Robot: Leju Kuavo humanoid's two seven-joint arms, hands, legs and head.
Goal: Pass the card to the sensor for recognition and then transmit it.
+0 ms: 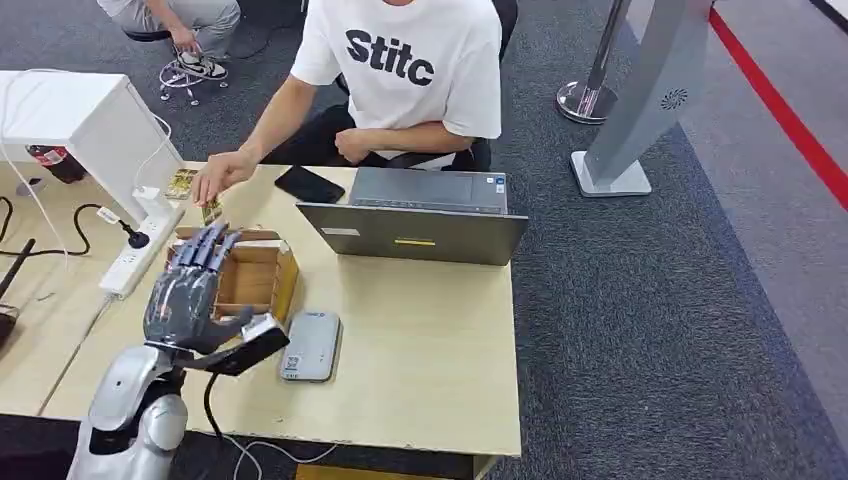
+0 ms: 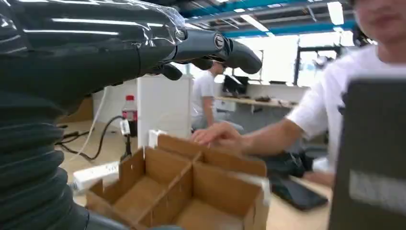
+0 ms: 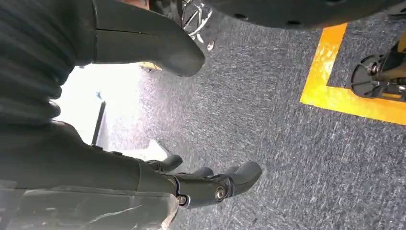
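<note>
Reach is the question here: the left hand [image 1: 190, 290] hovers above the box [image 1: 284, 285] near the table's [image 1: 430, 350] left edge. Its fingers are stretched out and apart with nothing in them, pointing toward the far edge. What I take to be the card [image 1: 212, 210] is a small yellowish piece just past the box's far wall, at the fingertips of a person's hand [image 1: 222, 175]; it is too small to make out its long axis. So the card lies straight ahead of the left hand's fingers and beyond the box, close but not touching them. The sensor [image 1: 312, 345], a flat grey pad, lies the other way, toward the near edge and just right of the box, beside the left wrist. A laptop [image 1: 420, 235] stands toward the far right.

The right hand [image 3: 191, 187] hangs over the carpet, fingers loosely bent and holding nothing, well away from the table. The left hand is clearly the nearer one, and I judge it must take the card before anything can reach the sensor.
</note>
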